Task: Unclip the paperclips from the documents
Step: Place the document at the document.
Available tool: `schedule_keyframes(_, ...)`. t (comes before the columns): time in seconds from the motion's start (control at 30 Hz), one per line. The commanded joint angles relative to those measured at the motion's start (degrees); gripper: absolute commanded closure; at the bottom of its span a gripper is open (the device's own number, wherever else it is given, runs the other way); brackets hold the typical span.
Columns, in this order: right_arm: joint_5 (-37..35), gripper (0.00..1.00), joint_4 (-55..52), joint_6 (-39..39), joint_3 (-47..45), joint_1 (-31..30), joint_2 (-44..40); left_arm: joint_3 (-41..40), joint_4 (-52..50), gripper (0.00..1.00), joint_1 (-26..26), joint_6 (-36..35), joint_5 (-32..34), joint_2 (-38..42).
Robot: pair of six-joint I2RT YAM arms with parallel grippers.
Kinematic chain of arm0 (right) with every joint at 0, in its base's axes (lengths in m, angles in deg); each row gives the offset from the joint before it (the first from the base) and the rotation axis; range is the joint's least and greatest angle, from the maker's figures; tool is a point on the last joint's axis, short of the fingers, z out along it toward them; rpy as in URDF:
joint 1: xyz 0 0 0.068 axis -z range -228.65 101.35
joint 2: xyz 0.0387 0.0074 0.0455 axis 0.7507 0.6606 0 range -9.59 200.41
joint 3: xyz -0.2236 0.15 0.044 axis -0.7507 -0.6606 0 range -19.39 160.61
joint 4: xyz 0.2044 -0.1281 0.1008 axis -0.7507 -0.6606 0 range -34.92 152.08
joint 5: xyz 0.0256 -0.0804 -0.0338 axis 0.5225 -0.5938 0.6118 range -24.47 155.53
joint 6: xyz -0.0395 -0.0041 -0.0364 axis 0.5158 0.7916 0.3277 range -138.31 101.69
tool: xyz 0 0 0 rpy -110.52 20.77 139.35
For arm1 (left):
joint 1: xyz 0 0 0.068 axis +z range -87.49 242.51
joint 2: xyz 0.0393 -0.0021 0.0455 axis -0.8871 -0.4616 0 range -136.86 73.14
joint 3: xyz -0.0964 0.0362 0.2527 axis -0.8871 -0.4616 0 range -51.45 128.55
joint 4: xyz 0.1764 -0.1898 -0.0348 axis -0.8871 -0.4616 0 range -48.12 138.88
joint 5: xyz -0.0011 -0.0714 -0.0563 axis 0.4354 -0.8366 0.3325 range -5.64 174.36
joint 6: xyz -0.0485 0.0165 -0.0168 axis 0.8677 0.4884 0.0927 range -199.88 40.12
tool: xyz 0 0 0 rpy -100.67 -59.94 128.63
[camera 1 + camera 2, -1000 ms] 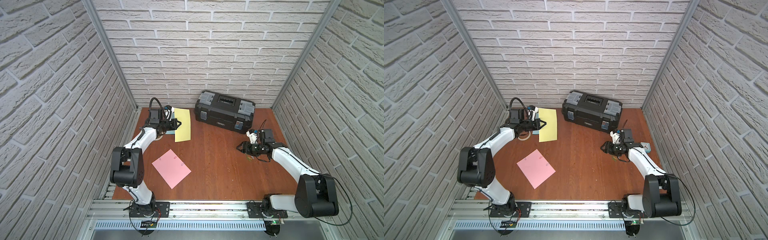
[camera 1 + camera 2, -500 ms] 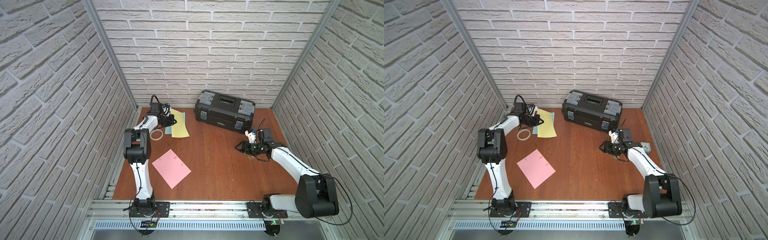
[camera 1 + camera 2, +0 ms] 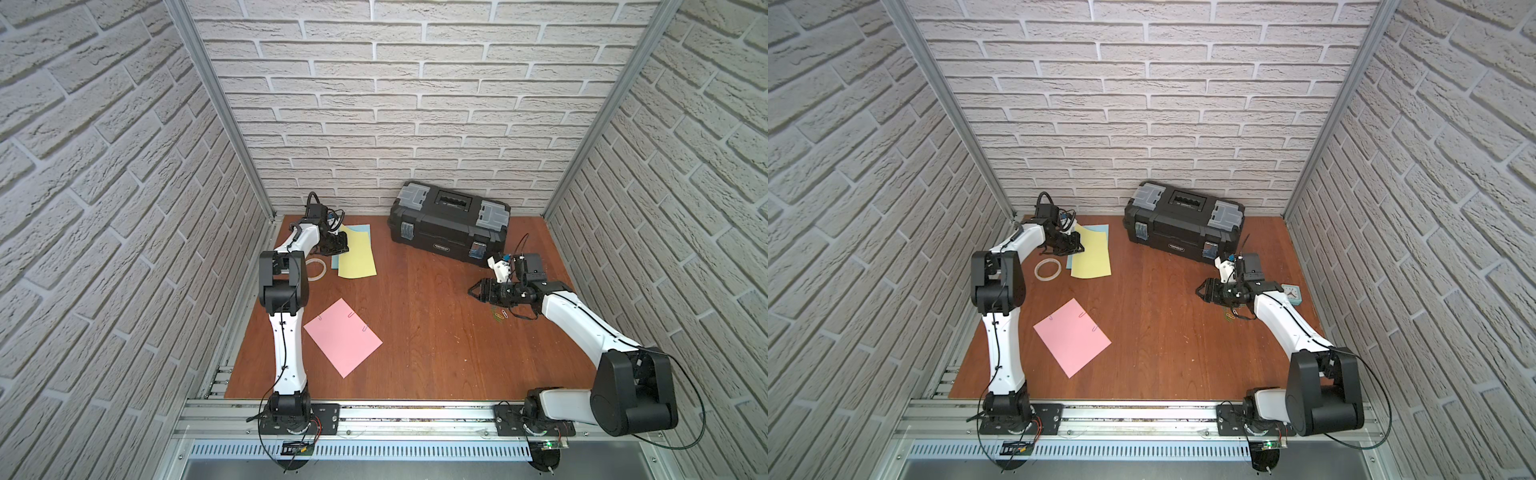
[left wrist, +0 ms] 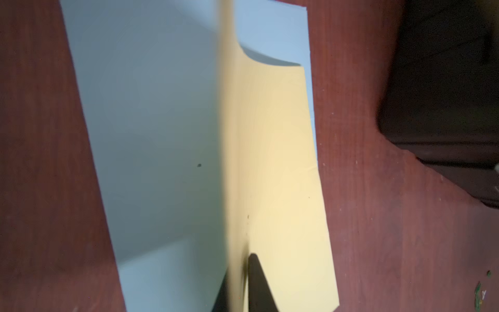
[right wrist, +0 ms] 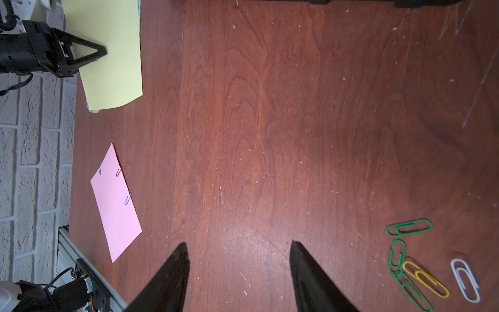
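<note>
Your left jaws are pinching the yellow sheet (image 3: 357, 257) above the blue sheet (image 4: 151, 108).
Your right jaws are hanging spread beside loose paperclips (image 5: 417, 274); pink sheet (image 3: 343, 336) is carrying three clipped paperclips (image 5: 127, 199).

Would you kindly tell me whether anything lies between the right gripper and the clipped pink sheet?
Nothing visible does. In the right wrist view only bare table separates the right gripper from the pink sheet; the loose paperclips lie on the gripper's other side, away from that path.
</note>
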Motion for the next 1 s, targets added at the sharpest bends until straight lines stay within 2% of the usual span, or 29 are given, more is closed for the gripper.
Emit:
schedule_keyframes(0.0,1.10,0.39,0.27,-0.08,1.59,-0.85,0.83,1.74,-2.31,0.79,0.42,-1.60,3.20,-0.37)
schedule_keyframes(0.27,1.19,0.39,0.38,0.64,2.65,-2.09,2.60,-2.20,0.04,0.49,0.44,-1.15,10.42,4.99)
schedule_keyframes(0.43,1.28,0.38,0.34,1.38,3.19,-2.62,3.32,-8.65,4.30,0.37,0.38,-0.02,13.62,11.25)
schedule_keyframes(0.57,1.46,0.36,0.42,1.93,3.26,-2.81,3.91,-15.62,8.35,0.31,-0.20,0.92,16.89,17.67)
schedule_keyframes(0.7,1.89,0.35,0.38,2.59,3.44,-2.90,4.69,-24.22,11.30,0.29,-1.29,2.56,19.26,25.58)
schedule_keyframes(0.97,3.27,0.33,0.85,3.61,4.15,-2.99,6.41,-47.88,12.95,0.26,-7.33,10.96,24.68,43.68)
